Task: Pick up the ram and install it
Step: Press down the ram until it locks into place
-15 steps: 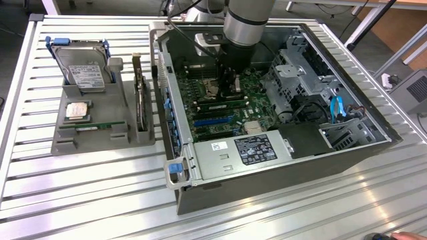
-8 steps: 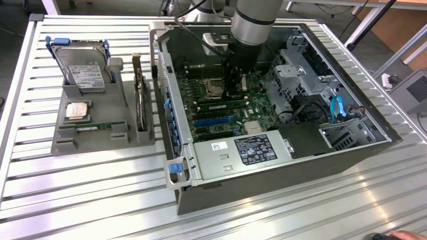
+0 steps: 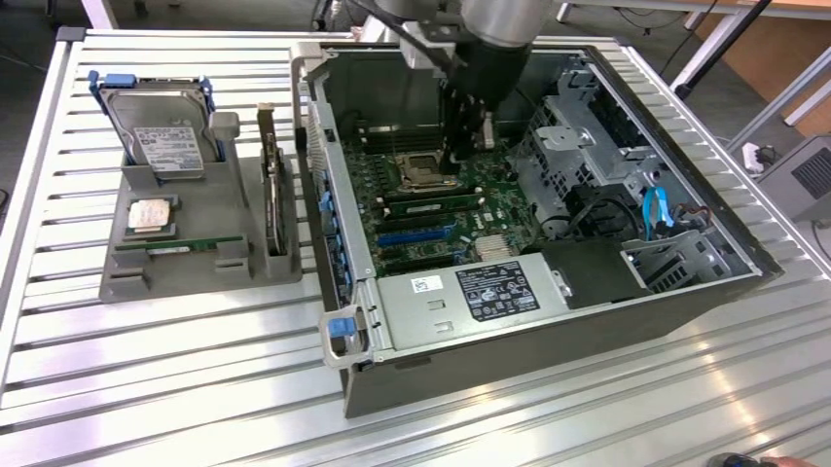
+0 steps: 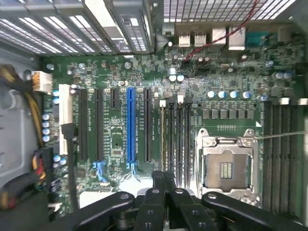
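A green ram (image 3: 175,247) stick lies flat in the grey holder (image 3: 130,282) on the slatted table (image 3: 156,360), well apart from the open computer case (image 3: 546,292) at the exterior view's right. Another green stick (image 3: 418,205) seems already seated on the motherboard (image 4: 115,77), though that is hard to confirm. The gripper (image 4: 164,180) hangs over the memory slots (image 4: 177,137) beside the CPU socket (image 4: 224,166); its fingers (image 4: 159,179) meet, holding nothing visible. The arm (image 3: 487,58) reaches steeply down into the case. Seating well would call for even, square pressure (no tilt).
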Robot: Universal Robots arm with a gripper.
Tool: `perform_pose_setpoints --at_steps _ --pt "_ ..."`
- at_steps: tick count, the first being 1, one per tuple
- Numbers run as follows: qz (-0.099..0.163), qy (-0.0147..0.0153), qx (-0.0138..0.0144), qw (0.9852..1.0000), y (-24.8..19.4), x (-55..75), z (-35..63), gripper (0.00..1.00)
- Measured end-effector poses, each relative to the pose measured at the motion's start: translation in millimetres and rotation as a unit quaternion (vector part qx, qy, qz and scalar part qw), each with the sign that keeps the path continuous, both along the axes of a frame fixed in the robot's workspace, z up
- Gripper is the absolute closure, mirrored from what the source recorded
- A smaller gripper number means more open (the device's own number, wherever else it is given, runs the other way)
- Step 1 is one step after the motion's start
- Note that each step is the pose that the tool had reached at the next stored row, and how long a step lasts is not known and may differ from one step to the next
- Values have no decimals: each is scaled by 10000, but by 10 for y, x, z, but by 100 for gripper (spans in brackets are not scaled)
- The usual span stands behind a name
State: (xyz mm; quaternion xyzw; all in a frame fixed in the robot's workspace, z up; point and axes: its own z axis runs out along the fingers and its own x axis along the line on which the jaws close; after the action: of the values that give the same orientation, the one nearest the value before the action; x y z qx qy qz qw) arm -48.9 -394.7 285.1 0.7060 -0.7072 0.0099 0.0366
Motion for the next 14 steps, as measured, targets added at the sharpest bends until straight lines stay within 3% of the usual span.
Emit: perform_pose_setpoints --at_steps 1,2,4,6,11,14 --pt "0 0 1 10000 1 0 82 89" --pt "-1 1 1 10000 1 0 238 89" --pt "-1 1 1 10000 1 -1 350 89" --pt "0 1 1 10000 1 0 535 89" --pt "0 2 0 10000 2 -1 738 89" --pt "0 1 1 10000 2 0 740 89"
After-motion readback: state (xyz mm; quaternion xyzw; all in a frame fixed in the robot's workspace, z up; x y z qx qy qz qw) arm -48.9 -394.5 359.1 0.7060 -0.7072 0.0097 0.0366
